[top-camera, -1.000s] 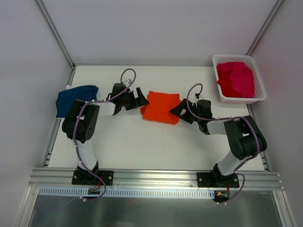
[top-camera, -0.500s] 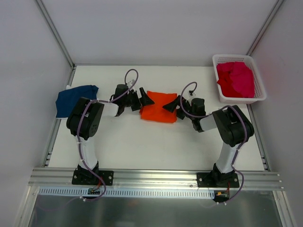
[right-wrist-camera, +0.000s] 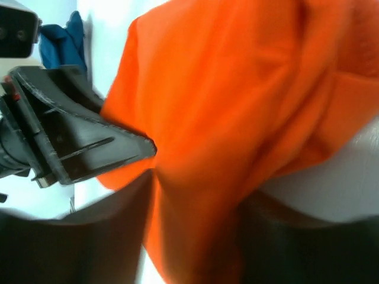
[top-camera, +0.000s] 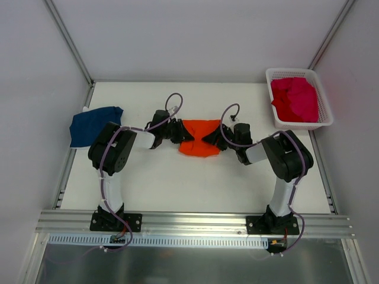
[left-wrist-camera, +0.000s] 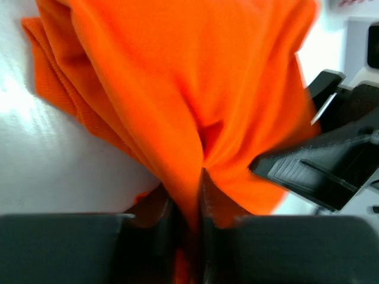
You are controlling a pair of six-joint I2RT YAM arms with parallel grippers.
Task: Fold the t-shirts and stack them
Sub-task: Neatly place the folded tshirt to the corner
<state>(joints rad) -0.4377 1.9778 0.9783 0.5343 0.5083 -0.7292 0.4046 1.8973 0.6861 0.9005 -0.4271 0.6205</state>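
Orange t-shirt (top-camera: 198, 143) sits bunched mid-table (top-camera: 177, 177), and we have our left gripper (top-camera: 183, 135) pinched on one edge of it and right gripper (top-camera: 211, 139) still closing on the opposite edge, we judge so it lifts as one bundle toward the navy t-shirt (top-camera: 93, 124).

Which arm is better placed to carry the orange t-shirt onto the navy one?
Probably left. Its fingers are shut on the bright orange cloth t-shirt, and the navy blue cloth t-shirt lies on that arm's side; the right arm would reach across.
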